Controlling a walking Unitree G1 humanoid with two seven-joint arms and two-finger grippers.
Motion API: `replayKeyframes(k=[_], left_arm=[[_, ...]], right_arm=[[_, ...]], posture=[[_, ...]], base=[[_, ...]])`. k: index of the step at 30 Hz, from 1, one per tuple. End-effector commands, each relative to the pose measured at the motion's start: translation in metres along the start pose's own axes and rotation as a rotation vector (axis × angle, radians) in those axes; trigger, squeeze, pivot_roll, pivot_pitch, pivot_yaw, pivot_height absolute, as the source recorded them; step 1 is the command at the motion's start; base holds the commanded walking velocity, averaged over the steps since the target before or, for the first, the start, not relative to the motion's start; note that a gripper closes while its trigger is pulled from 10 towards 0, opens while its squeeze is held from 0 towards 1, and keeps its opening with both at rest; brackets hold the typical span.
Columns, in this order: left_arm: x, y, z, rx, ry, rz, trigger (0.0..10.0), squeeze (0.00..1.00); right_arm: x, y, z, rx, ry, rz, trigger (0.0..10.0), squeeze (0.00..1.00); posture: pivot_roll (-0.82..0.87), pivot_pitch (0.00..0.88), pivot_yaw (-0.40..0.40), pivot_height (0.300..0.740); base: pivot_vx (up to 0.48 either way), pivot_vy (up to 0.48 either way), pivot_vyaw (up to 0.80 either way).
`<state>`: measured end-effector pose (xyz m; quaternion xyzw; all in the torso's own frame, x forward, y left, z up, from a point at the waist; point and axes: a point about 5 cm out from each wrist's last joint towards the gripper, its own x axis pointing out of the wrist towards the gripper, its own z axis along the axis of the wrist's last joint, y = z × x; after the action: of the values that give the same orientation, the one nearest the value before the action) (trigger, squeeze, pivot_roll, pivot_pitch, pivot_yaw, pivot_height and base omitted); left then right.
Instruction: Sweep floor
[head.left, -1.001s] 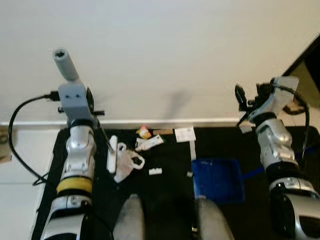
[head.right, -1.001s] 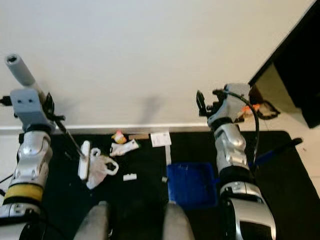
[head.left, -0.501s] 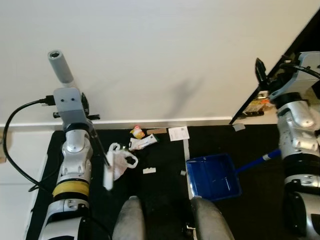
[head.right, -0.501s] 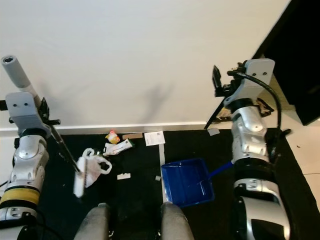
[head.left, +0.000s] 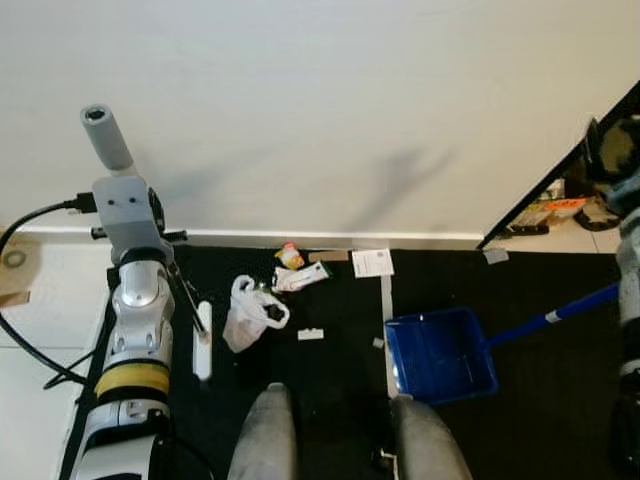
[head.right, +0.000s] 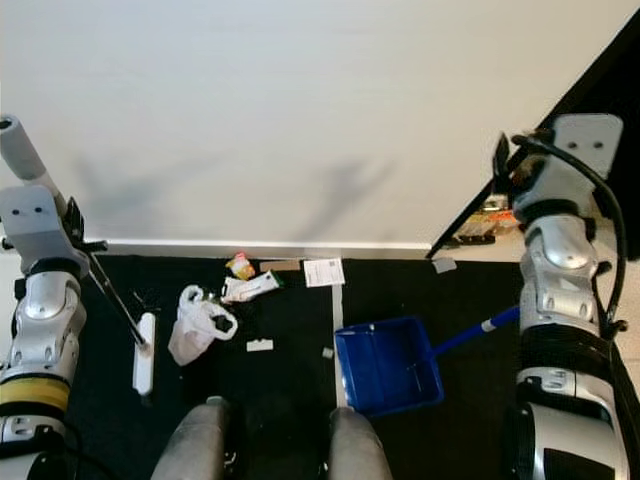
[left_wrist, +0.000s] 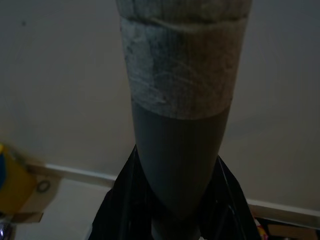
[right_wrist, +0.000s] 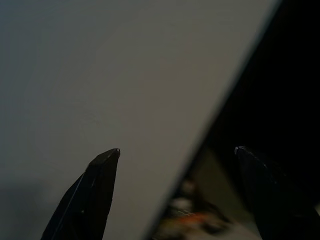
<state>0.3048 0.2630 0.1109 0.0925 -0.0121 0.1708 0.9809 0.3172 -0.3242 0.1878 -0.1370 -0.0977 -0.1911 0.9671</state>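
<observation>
The left hand (left_wrist: 175, 200) is clenched round the grey grip of a broom (head.right: 120, 300); its thin dark shaft slants down to a white head (head.right: 144, 353) lying on the black mat (head.right: 290, 320), just left of a white bag (head.right: 195, 325); near the baseboard lie a yellow-red scrap (head.right: 239, 266), a white wrapper (head.right: 250, 287) and a paper slip (head.right: 323, 272); a small white piece (head.right: 259, 345) lies nearer the robot's 2 grey legs (head.right: 340, 445); a blue dustpan (head.right: 385, 365) sits on the mat right of a grey tape strip (head.right: 336, 305), its blue handle reaching toward the right arm; the right hand (right_wrist: 175, 160) is raised by the wall, its 2 fingers (right_wrist: 97, 190) released and spread, grasping nothing.
</observation>
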Motion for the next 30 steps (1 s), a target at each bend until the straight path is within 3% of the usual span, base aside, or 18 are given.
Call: replayKeyframes(k=[1, 2, 3, 4, 5, 6, 7, 9, 12, 14, 16, 17, 20, 30], left_arm=[[-0.001, 0.004, -0.002, 0.017, 0.007, 0.004, 10.0, 0.0], [-0.001, 0.004, -0.003, 0.015, 0.011, 0.0, 10.0, 0.0], [-0.002, 0.003, -0.004, 0.012, 0.017, -0.007, 10.0, 0.0], [-0.002, 0.003, -0.004, 0.012, 0.017, -0.007, 10.0, 0.0], [-0.003, 0.002, -0.005, 0.009, 0.021, -0.012, 10.0, 0.0], [-0.003, 0.001, -0.006, 0.007, 0.024, -0.017, 10.0, 0.0], [-0.003, 0.001, -0.006, 0.007, 0.024, -0.017, 10.0, 0.0], [-0.004, 0.0, -0.007, -0.001, 0.03, -0.023, 10.0, 0.0], [-0.004, -0.002, -0.008, -0.006, 0.035, -0.028, 10.0, 0.0], [-0.005, -0.004, -0.009, -0.008, 0.037, -0.031, 10.0, 0.0], [-0.005, -0.004, -0.009, -0.008, 0.037, -0.031, 10.0, 0.0], [-0.006, -0.005, -0.009, -0.008, 0.037, -0.035, 10.0, 0.0], [-0.007, -0.005, -0.009, -0.002, 0.036, -0.038, 10.0, 0.0], [-0.007, -0.005, -0.008, 0.002, 0.029, -0.034, 10.0, 0.0]], right_arm=[[-0.001, -0.007, -0.001, -0.014, 0.012, -0.031, 10.0, 1.0], [-0.004, -0.02, -0.005, -0.048, 0.025, -0.096, 10.0, 1.0], [-0.008, -0.043, -0.013, -0.073, 0.064, -0.191, 10.0, 0.59], [-0.008, -0.043, -0.013, -0.073, 0.064, -0.191, 10.0, 0.59], [-0.012, -0.059, -0.019, -0.087, 0.093, -0.254, 10.0, 0.19], [-0.015, -0.069, -0.023, -0.098, 0.111, -0.295, 10.0, 0.0], [-0.015, -0.069, -0.023, -0.098, 0.111, -0.295, 10.0, 0.0], [-0.021, -0.086, -0.031, -0.097, 0.143, -0.351, 10.0, 0.0], [-0.029, -0.099, -0.043, -0.07, 0.197, -0.382, 10.0, 0.0], [-0.033, -0.102, -0.052, -0.045, 0.237, -0.383, 10.0, 0.0], [-0.033, -0.102, -0.052, -0.045, 0.237, -0.383, 10.0, 0.0], [-0.04, -0.1, -0.066, 0.013, 0.302, -0.344, 10.0, 0.0], [-0.044, -0.092, -0.076, 0.045, 0.336, -0.283, 10.0, 0.0], [-0.048, -0.076, -0.086, 0.141, 0.306, -0.159, 10.0, 0.0]], posture=[[0.02, 0.139, -0.036, 0.731], [0.02, 0.139, -0.036, 0.731], [0.01, 0.143, -0.033, 0.731], [0.01, 0.143, -0.033, 0.731], [0.01, 0.145, -0.032, 0.731], [0.01, 0.145, -0.032, 0.731], [0.01, 0.145, -0.032, 0.731], [0.01, 0.147, -0.034, 0.731], [0.0, 0.153, -0.037, 0.731], [0.01, 0.154, -0.038, 0.731], [0.01, 0.154, -0.038, 0.731], [0.01, 0.157, -0.039, 0.731], [0.01, 0.159, -0.04, 0.731], [0.02, 0.169, -0.038, 0.731]], base=[[0.0, 0.0, 0.0], [0.0, 0.0, 0.0], [0.0, 0.0, 0.0], [0.0, 0.0, 0.0], [0.0, 0.0, 0.0], [0.0, 0.0, 0.0], [0.0, 0.0, 0.0], [0.0, 0.0, 0.0], [0.0, 0.0, 0.0], [0.0, 0.0, 0.0], [0.0, 0.0, 0.0], [0.0, 0.0, 0.0], [0.0, 0.0, 0.0], [0.0, 0.0, 0.0]])
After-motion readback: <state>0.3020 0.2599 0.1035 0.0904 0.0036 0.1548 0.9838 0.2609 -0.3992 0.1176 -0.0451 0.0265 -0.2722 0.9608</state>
